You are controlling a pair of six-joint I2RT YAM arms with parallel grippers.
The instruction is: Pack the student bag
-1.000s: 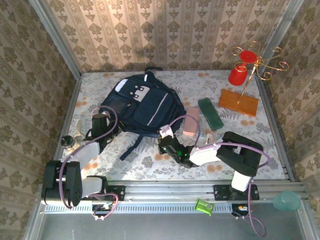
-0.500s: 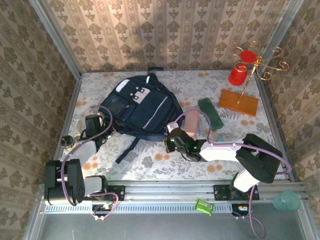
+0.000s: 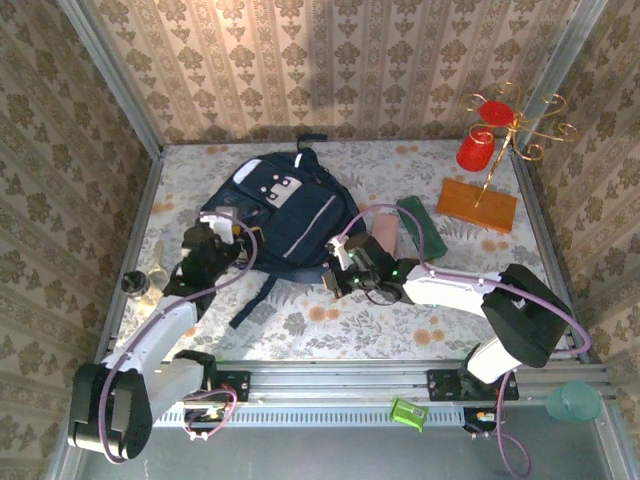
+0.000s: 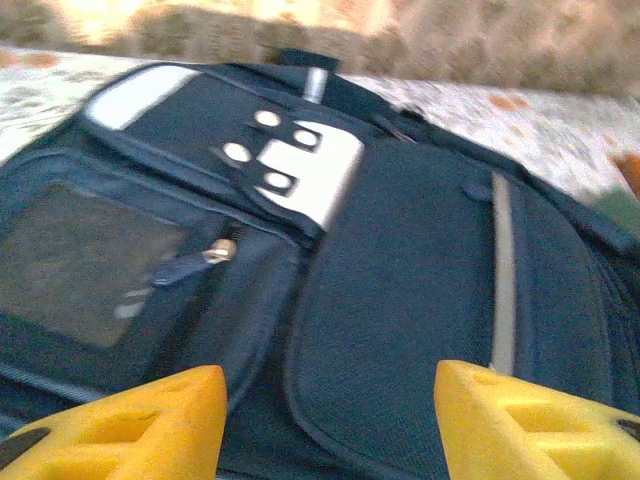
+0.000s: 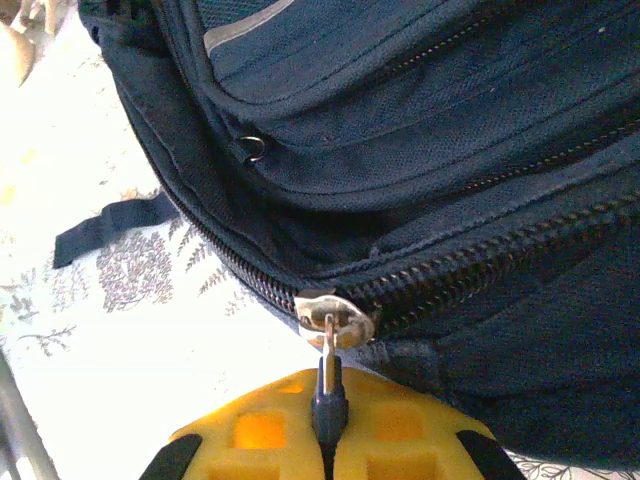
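The student bag (image 3: 285,215), a large navy fabric backpack: my right gripper (image 5: 326,428) clenched its metal zipper pull (image 5: 327,372), left gripper (image 4: 330,425) gaped; a skewed tug risked slipping.

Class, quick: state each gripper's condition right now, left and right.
Left gripper: open, empty, facing the large dark navy fabric backpack.
Right gripper: shut on the backpack's small metal zipper pull.
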